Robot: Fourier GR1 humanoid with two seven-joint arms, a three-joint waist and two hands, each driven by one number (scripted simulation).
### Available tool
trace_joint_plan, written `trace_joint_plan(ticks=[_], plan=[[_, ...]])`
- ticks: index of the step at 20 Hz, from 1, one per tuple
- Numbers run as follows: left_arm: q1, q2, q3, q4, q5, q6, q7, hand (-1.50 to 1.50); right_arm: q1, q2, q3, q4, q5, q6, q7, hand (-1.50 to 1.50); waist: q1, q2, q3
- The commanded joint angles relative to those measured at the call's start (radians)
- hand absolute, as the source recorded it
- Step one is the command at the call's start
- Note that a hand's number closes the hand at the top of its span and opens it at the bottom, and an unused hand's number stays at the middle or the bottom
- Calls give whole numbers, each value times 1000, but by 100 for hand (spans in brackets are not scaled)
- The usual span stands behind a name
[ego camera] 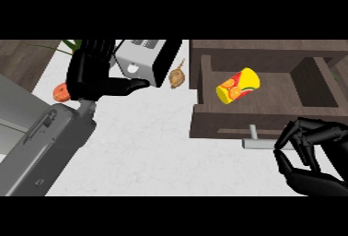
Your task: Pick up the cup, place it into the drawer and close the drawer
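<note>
Cylindrical yellow cup [239, 85], dark wooden drawer [285, 99]

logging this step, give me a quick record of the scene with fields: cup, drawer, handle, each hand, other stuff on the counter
cup: yellow cup with fruit print, lying tilted inside the drawer, no hand on it
drawer: dark wooden drawer, open
handle: grey handle on the drawer's front, just left of the right hand
right hand: right hand at the lower right, fingers curled, holding nothing
left hand: left hand at the upper left, fingers half curled
other: toaster, brown item beside it, orange item by the left forearm
</note>
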Motion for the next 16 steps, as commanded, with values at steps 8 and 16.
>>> trace_joint_plan(ticks=[8, 16], plan=[[286, 115, 71, -189, 28, -118, -20, -150, -25, -82, 210, 214, 529, -67, -275, 150, 6, 7, 1], [429, 160, 187, -162, 37, -304, -72, -150, -240, 9, 242, 583, 691, -200, -324, -150, -10, 9, 0]])
